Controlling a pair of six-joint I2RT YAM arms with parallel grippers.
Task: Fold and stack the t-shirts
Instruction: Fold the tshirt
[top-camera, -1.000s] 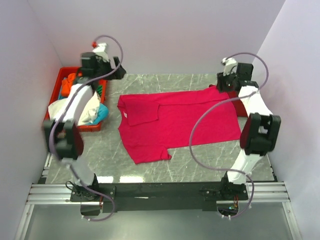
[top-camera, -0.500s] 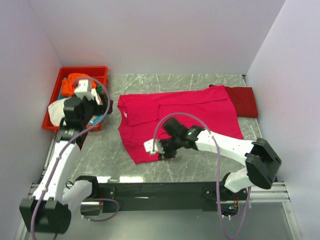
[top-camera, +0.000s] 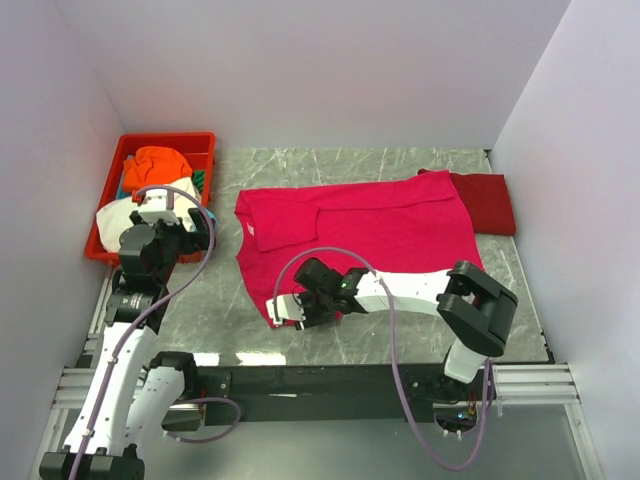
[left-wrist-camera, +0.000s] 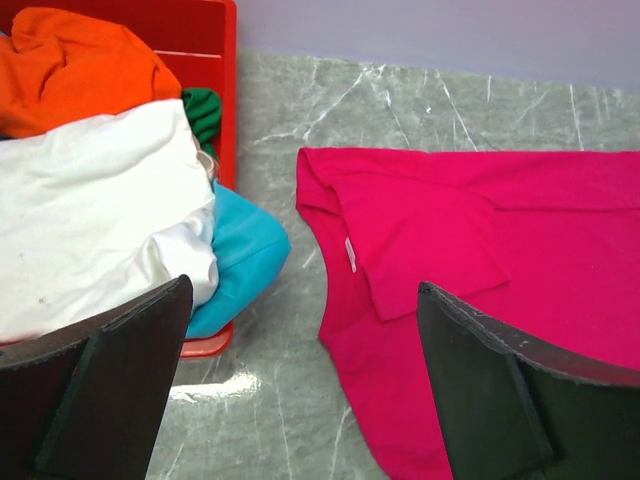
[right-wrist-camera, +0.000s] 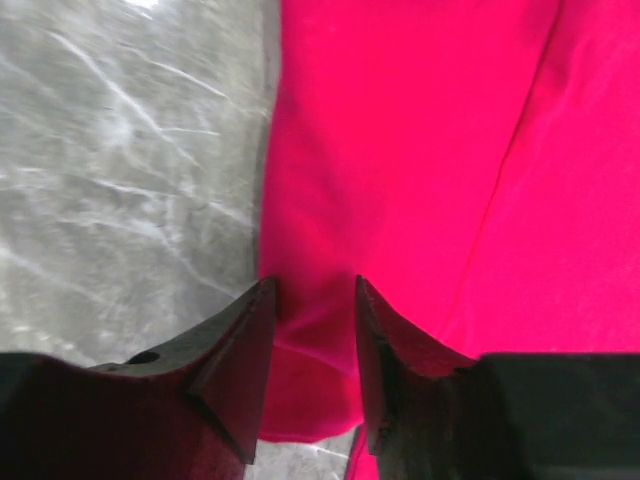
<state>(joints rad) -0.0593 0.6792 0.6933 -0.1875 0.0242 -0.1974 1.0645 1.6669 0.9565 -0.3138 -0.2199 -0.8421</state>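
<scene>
left hand (left-wrist-camera: 305, 290) wide open, right hand (right-wrist-camera: 315, 290) astride bright pink t-shirt (top-camera: 370, 235) edge, grip unclear, dark red t-shirt (top-camera: 487, 200) partly covered

A plain bright pink-red cloth t-shirt (top-camera: 370, 240) is shown against a grey marble-patterned worktop (top-camera: 215, 300) streaked with thin white veins. A plain cloth t-shirt of darker red (top-camera: 488, 202) is also seen. In a rigid bright red plastic tray (top-camera: 172, 138), soft cloth shirts are seen in orange (top-camera: 160, 162), white (top-camera: 120, 212) and teal (left-wrist-camera: 240, 255), with a scrap of green cloth (left-wrist-camera: 203, 110). The smooth walls (top-camera: 320, 70) are coloured pale lilac. The fingers (left-wrist-camera: 130, 380) of the left tool (left-wrist-camera: 305, 290) and those (right-wrist-camera: 230, 360) of the right tool (right-wrist-camera: 314, 285) are coloured black.
</scene>
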